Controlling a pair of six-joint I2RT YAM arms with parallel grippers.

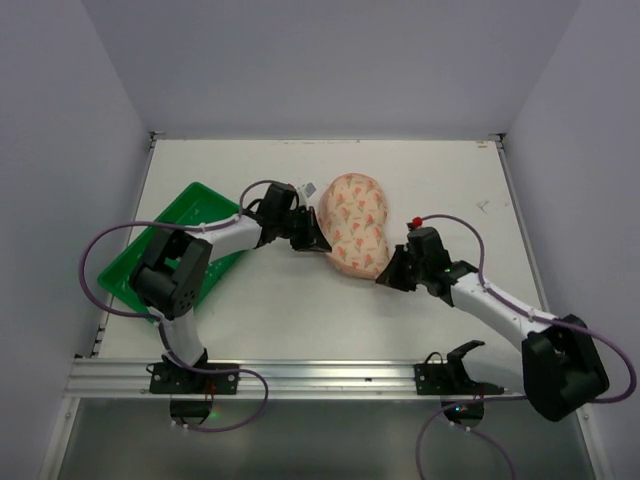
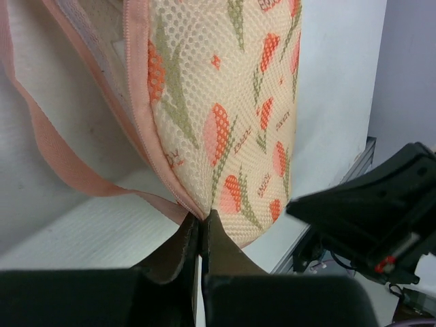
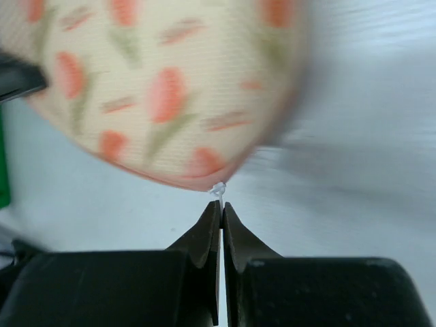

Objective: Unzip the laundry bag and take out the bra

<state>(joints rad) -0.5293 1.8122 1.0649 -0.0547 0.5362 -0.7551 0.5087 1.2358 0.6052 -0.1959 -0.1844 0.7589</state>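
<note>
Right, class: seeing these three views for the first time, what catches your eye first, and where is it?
The tulip-printed laundry bag stands out in the middle of the white table. The left pincer and right pincer are both shut, nipping its edge from opposite ends. A bright green tray lies at the table's left side, partly under the left arm.

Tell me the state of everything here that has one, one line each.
Cream-peach tulip-print mesh laundry bag: zip closed where visible, pinched at both ends.
Left gripper: shut on bag's pink edging.
Right gripper: shut on white tab at bag's tip.
Green plastic tray: partly under left arm.
</note>
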